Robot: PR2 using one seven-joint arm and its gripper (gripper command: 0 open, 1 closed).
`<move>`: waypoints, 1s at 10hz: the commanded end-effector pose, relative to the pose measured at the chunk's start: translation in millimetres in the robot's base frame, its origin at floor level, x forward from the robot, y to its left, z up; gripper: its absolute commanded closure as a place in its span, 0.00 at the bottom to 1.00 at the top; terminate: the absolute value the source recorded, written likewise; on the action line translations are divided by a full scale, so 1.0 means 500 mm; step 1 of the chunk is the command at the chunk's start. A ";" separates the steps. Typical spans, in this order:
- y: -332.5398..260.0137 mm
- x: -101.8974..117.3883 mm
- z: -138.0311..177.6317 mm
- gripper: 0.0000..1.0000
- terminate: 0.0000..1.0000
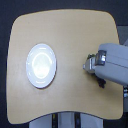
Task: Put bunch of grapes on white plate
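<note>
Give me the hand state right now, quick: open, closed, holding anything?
Hand: cannot be told. Too blurred in the exterior view to see whether the fingers are open or shut, or whether the grapes are in it. White plate is empty.

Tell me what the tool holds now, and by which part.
It cannot be told: the tool is blurred and hides most of what is under it. Only bits of the grapes show at its edges; the white plate is empty.

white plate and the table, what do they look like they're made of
The white plate looks like glazed ceramic or glossy plastic: bright glare on its face and raised rim. The table looks like light wood or laminate: even tan, matte, no clear grain at this resolution.
</note>
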 end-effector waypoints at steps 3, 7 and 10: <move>0.023 -0.017 0.010 1.00 0.00; 0.036 -0.010 0.007 1.00 0.00; 0.035 -0.005 0.007 1.00 0.00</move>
